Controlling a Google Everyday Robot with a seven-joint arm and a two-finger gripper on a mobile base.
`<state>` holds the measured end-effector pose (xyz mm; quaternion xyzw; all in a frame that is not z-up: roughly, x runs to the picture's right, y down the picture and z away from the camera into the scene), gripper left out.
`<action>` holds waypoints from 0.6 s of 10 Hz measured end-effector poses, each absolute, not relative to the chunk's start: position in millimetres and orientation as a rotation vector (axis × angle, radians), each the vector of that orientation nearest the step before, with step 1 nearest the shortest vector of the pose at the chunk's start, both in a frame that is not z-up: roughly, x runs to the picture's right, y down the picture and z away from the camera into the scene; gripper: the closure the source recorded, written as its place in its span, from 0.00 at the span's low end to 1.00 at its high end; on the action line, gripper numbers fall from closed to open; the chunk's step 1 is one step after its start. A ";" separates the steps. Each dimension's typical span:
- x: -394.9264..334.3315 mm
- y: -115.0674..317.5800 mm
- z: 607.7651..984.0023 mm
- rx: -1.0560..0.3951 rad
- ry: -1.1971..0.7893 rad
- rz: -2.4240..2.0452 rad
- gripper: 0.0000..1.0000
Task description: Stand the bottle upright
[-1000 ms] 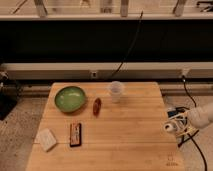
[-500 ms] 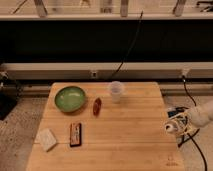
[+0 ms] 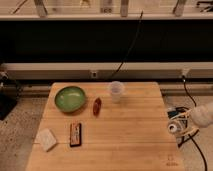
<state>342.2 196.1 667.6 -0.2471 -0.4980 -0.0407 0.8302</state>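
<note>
bench (image 3: 125, 145) of pale wooden planks fills the middle of the view, standing on a speckled floor in front of a dark wall unit, with a black cable (image 3: 128, 50) hanging down behind it. a pale robot arm (image 3: 204, 115) reaches in from the right, level with the bench's right edge. a green bowl (image 3: 70, 98) sits at the rear left of the bench. a translucent whitish cup (image 3: 116, 92) stands upright at the rear centre, well apart from the bowl. a white flat pad (image 3: 47, 139) lies near the front left corner, and a dark oblong bar (image 3: 75, 134) lies just to the right of it. a small red-orange oblong object (image 3: 97, 106) lies between the bowl and the cup, slightly nearer the front. the claw (image 3: 176, 124) is at the arm's end, right at the bench's right edge and well apart from everything else on the top. it looks clamped on the bottle (image 3: 173, 127), a small white thing with yellowish and bluish marks. the bottle is at that same edge, not standing on the wood. its round white end faces forward and down, so it looks tilted rather than upright.
</note>
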 end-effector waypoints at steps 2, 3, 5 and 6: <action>326.4 201.3 656.8 -0.521 -1.116 -0.086 1.00; 318.2 204.4 653.5 -0.525 -1.139 -0.090 1.00; 302.8 208.6 647.7 -0.536 -1.178 -0.113 1.00; 297.7 210.8 645.6 -0.544 -1.191 -0.124 1.00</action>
